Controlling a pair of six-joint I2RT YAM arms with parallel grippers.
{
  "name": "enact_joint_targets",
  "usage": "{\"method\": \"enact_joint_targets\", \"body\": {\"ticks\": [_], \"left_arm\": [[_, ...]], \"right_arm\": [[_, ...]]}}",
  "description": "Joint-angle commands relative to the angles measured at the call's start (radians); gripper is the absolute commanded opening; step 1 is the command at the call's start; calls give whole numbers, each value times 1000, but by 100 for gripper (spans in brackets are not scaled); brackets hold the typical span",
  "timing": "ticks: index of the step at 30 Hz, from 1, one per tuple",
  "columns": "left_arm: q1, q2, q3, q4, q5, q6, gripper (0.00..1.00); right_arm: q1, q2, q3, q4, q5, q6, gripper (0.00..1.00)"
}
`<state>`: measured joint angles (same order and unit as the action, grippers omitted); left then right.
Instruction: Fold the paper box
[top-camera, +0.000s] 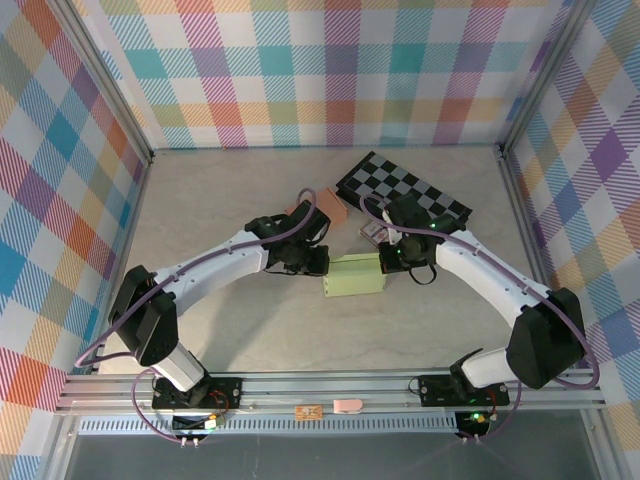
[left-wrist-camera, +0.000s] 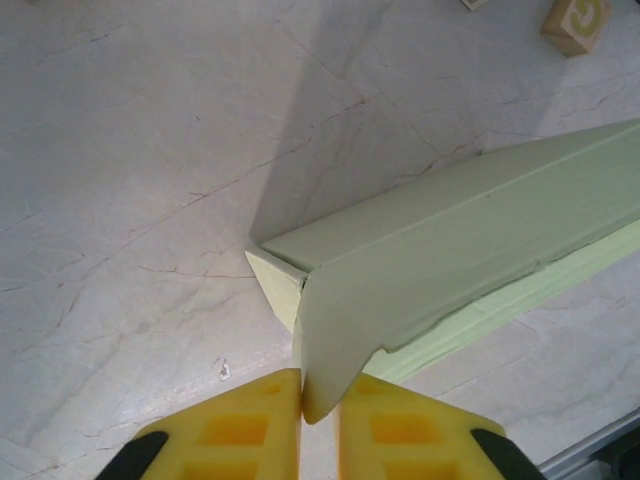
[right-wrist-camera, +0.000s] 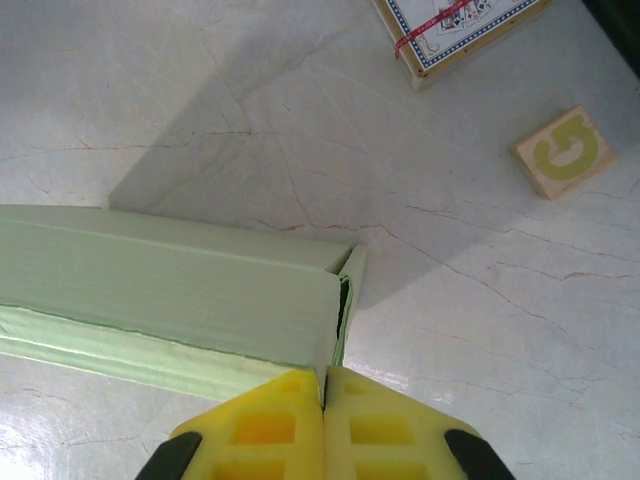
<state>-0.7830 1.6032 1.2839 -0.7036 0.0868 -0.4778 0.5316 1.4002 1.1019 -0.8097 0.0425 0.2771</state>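
Both arms meet at the paper box (top-camera: 353, 274), mid-table.
I see my left gripper (top-camera: 318, 262) at the pale green box's left end and my right gripper (top-camera: 386, 260) at its right end; a checkered board (top-camera: 403, 188) lies beyond them.

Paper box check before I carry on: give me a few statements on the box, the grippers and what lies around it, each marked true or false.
1. The left gripper pinches a flap at one end of the paper box. True.
2. The right gripper stands wide open. False: it is shut, its tips at the box's other end.
3. The box lies on the checkered mat. False: it lies on the bare table, nearer the arms than the mat.
4. A wooden block lies on the table apart from the box. True.
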Motion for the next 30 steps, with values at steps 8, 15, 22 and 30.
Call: {"method": "enact_joint_targets", "body": {"ticks": [8, 15, 22, 30], "left_arm": [[-15, -12, 11, -3, 14, -73, 11], [-21, -11, 6, 4, 32, -143, 10], [-25, -13, -41, 51, 45, -194, 9], [-24, -15, -69, 78, 51, -209, 9]], "right_arm": [[10, -3, 21, -35, 18, 19, 1], [11, -13, 8, -34, 20, 23, 1], [10, -21, 0, -33, 23, 20, 1], [11, -30, -13, -32, 25, 18, 1]]}}
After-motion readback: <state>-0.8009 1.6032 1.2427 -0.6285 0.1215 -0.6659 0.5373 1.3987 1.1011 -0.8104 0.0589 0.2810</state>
